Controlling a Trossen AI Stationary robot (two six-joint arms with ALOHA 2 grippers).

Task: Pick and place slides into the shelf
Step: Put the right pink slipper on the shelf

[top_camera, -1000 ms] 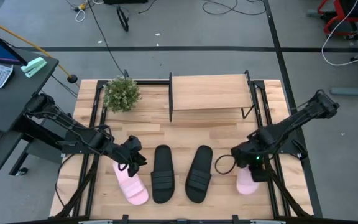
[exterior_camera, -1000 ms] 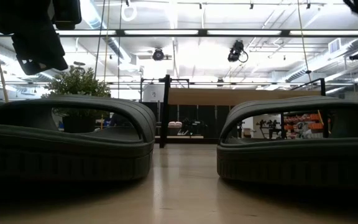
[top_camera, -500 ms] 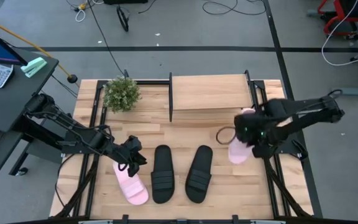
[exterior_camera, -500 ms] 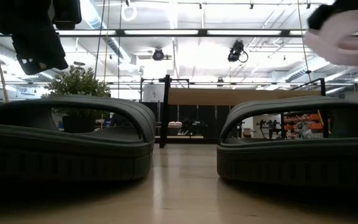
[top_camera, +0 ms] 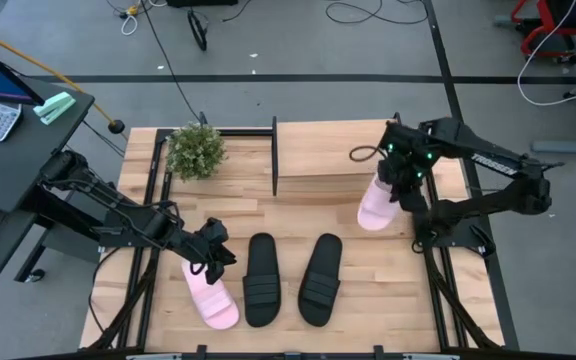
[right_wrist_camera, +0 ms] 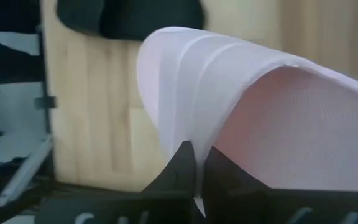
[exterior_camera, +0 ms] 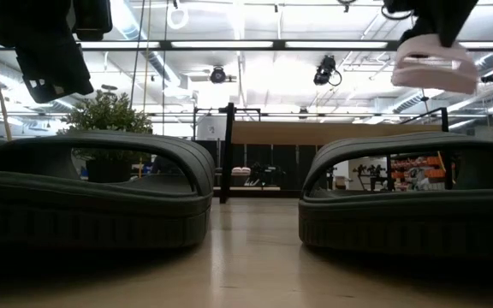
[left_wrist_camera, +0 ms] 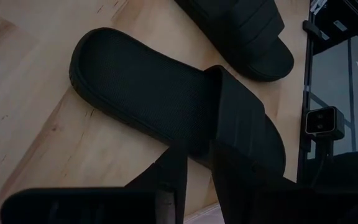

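1. while clamped tight on a pale pink slide (top_camera: 375, 203) by the strap, right end effector (top_camera: 400, 178) hangs above the right end of the shelf (top_camera: 333, 150), sandal dangling below it, clear of the worktop (top_camera: 298, 215).
2. seen in the right wrist view: dark fingers (right_wrist_camera: 188, 163) pinched together through the ribbed pink strap (right_wrist_camera: 229, 68), with no gap between them.
3. shelf lying just beside and toward the far edge from the carried slide; long axis of the slide running roughly front to back, nearly square to the shelf's long edge, toe end drooping toward the near side.
4. judged as the key relation: shelf opening right next to the held sandal on its far side, so a short push forward and down should seat it near the shelf's right end; right arm plainly the nearer one.
5. left end effector (top_camera: 211, 256) low over the near-left worktop at the second pink slide (top_camera: 212, 295), beside the left black slide (top_camera: 261, 280); fingers set narrow, cannot tell whether anything is gripped.
6. other black slide (top_camera: 320, 279) flat on the worktop beside its twin, both well apart from the shelf.
7. potted plant (top_camera: 195, 150) standing left of the shelf, clear of the path.
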